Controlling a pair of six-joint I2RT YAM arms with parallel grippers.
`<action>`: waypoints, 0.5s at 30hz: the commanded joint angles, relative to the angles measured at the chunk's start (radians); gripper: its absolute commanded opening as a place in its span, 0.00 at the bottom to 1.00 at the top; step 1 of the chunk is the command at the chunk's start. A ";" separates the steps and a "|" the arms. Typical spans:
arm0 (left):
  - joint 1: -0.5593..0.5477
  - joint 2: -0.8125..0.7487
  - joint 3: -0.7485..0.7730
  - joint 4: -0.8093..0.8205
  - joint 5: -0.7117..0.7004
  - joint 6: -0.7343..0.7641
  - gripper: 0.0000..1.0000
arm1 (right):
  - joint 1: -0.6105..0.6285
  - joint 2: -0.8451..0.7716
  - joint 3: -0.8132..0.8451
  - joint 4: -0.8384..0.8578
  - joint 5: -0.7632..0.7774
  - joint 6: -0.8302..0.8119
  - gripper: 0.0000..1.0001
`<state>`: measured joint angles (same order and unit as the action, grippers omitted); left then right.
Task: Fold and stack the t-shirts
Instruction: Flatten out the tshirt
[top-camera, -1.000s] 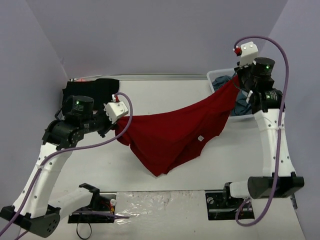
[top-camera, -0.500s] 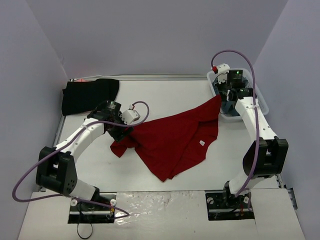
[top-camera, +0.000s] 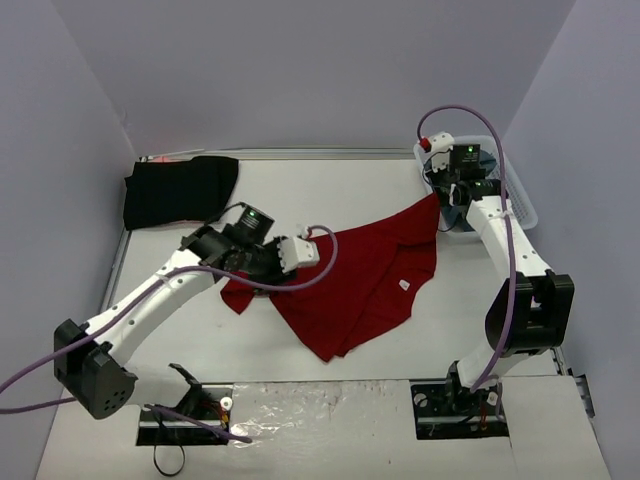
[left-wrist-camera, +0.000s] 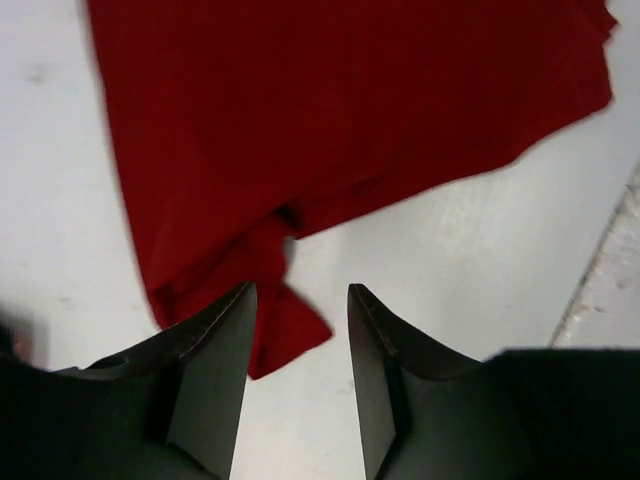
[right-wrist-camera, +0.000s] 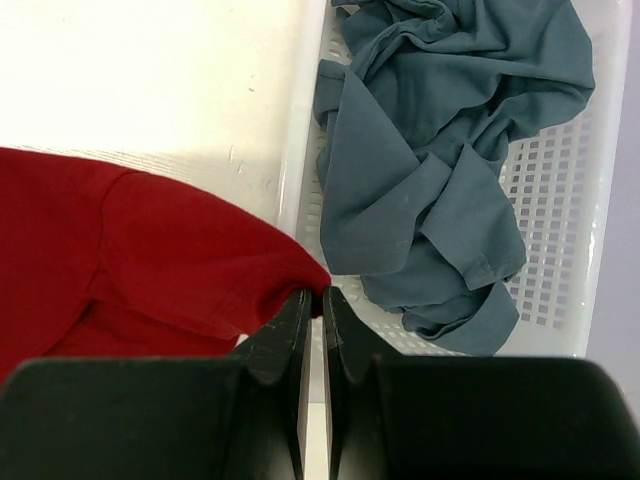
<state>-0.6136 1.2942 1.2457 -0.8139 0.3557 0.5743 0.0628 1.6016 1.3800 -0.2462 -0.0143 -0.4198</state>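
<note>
Top external: the dark red t-shirt (top-camera: 350, 285) lies skewed on the table (top-camera: 330, 190), with one corner drawn toward the white lattice basket (top-camera: 524, 210). A black t-shirt (top-camera: 178, 190) lies far left.

Left wrist: the left gripper (left-wrist-camera: 300, 292) hangs above a bunched corner of the red cloth, jaws apart, holding nothing.

Right wrist: the right gripper (right-wrist-camera: 312, 293) has its jaws closed to a slit on the red corner at the basket rim. Slate blue-grey t-shirts (right-wrist-camera: 430, 170) lie crumpled inside.

Recommended: set the left jaws astride the bunched corner, then tension both corners evenly to flatten the shirt before folding.
</note>
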 joint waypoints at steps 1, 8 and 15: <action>-0.083 0.046 -0.051 -0.113 0.020 0.016 0.39 | 0.020 0.000 -0.006 0.024 0.011 0.007 0.00; -0.247 0.138 -0.035 -0.093 0.016 -0.014 0.38 | 0.069 0.011 -0.022 0.022 0.080 0.016 0.00; -0.368 0.257 -0.012 -0.103 0.048 -0.011 0.36 | 0.103 0.026 -0.041 0.024 0.129 0.021 0.00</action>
<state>-0.9520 1.5322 1.1881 -0.8860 0.3729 0.5674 0.1581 1.6180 1.3518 -0.2382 0.0662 -0.4145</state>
